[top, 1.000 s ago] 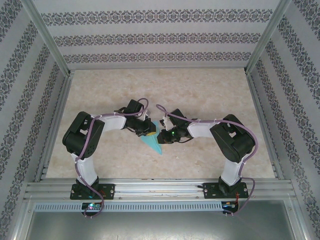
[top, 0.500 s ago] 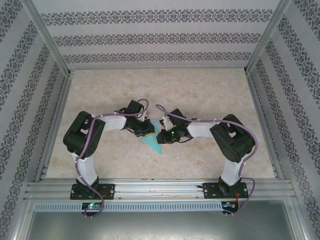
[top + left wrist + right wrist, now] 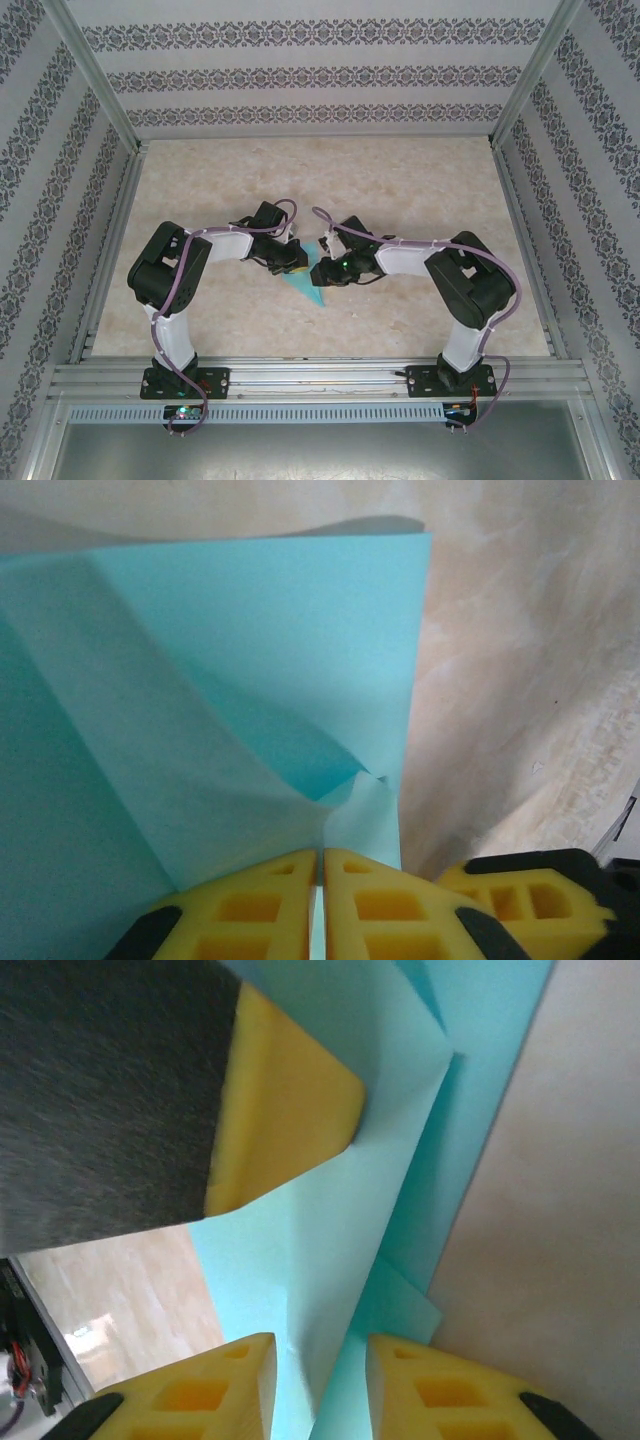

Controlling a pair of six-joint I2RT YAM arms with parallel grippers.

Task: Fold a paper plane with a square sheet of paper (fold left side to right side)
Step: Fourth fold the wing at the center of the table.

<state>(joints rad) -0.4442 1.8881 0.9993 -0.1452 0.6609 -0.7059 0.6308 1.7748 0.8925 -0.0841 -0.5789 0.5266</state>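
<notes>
The light turquoise paper plane (image 3: 309,289) lies partly folded on the table between my two grippers, its point toward the near edge. My left gripper (image 3: 295,262) is shut on a raised flap of it, and in the left wrist view the yellow fingers (image 3: 270,900) pinch the paper (image 3: 200,680) at the left gripper (image 3: 322,875). My right gripper (image 3: 323,268) sits close on the other side. Its jaws stand apart at the right gripper (image 3: 320,1385), with a paper (image 3: 340,1210) fold edge running loose between them. The left gripper's yellow finger (image 3: 285,1100) presses the sheet above.
The pale marbled table (image 3: 400,190) is ringed by patterned walls (image 3: 320,75) and metal frame posts. An aluminium rail (image 3: 320,375) with both arm bases runs along the near edge. Both forearms meet close together at the table's middle.
My right gripper's jaws have opened and let go of the paper. The left gripper stays shut on its flap, and both arms have hardly moved.
</notes>
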